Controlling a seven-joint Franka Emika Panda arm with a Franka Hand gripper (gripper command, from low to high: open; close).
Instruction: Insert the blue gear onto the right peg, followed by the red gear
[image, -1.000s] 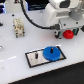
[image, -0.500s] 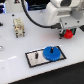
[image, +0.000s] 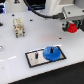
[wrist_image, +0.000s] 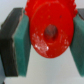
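The blue gear (image: 50, 53) lies flat on the light grey plate (image: 35, 59), on the plate's half toward the exterior view's right. It sits around the right peg, whose top I can see. A thin dark peg (image: 38, 54) stands free on the plate's other half. My gripper (image: 72, 26) hangs above the table at the exterior view's upper right, shut on the red gear (image: 73, 27). Up close in the wrist view, the red gear (wrist_image: 49, 31) sits clamped between the two teal pads (wrist_image: 23, 40), its dark hub hole facing the camera.
A small beige block-like object (image: 19, 27) stands on the white table toward the exterior view's left. The robot's pale arm body (image: 59, 7) fills the top of that view. The table's front edge runs close below the plate.
The arm with the red gear has shifted slightly toward the exterior view's right. The blue gear and plate have not moved.
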